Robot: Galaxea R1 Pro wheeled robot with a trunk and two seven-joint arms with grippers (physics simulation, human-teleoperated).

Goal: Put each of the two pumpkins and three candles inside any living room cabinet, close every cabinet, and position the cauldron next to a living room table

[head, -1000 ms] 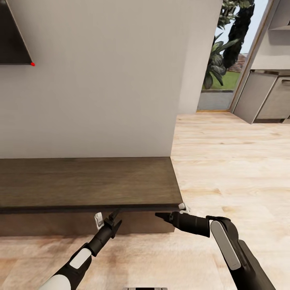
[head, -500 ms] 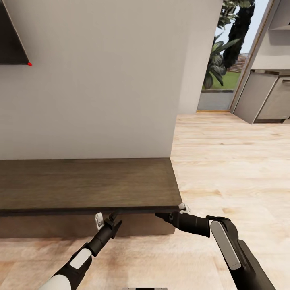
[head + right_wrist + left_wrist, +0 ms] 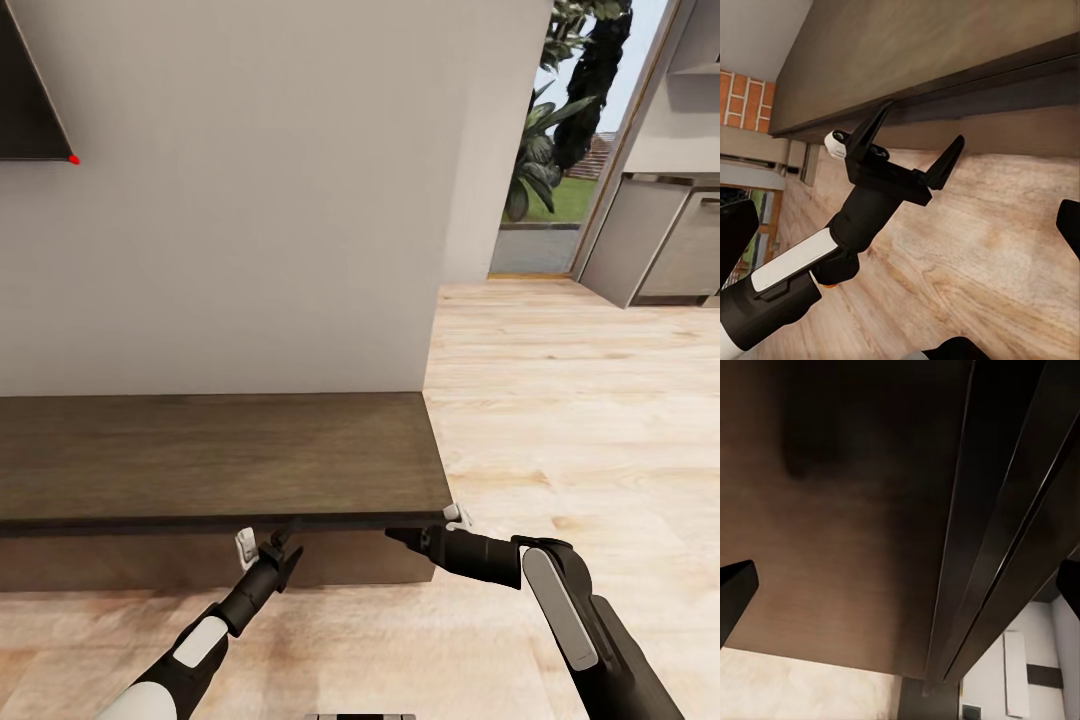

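The cabinet (image 3: 215, 455), a long, low unit of dark brown wood, is seen in the head view set against a pale wall (image 3: 250, 200), its flat top running from 9 o'clock toward the centre of the picture and its front face shadowed beneath the overhanging edge. No writing, brand or label can be read on any surface, and nothing is seen resting on the cabinet's top. The left claw (image 3: 283, 535) is held at about 6 o'clock, just under the cabinet's front lip, its two black fingers spread apart and nothing gripped between them; in the right wrist view the same claw (image 3: 916, 146) is shown with its prongs wide, close to the underside of the lip. The right claw (image 3: 396, 537) is pointed toward 9 o'clock below the cabinet's right corner; whether it is released or clenched cannot be told. A light wood plank floor (image 3: 560, 400) is spread toward 3 o'clock, and a dark wall screen (image 3: 25, 90) with a small red light is cut off at 10 o'clock. Green foliage (image 3: 565, 110) is visible through an opening at 1 o'clock, beside grey kitchen units (image 3: 660, 240).
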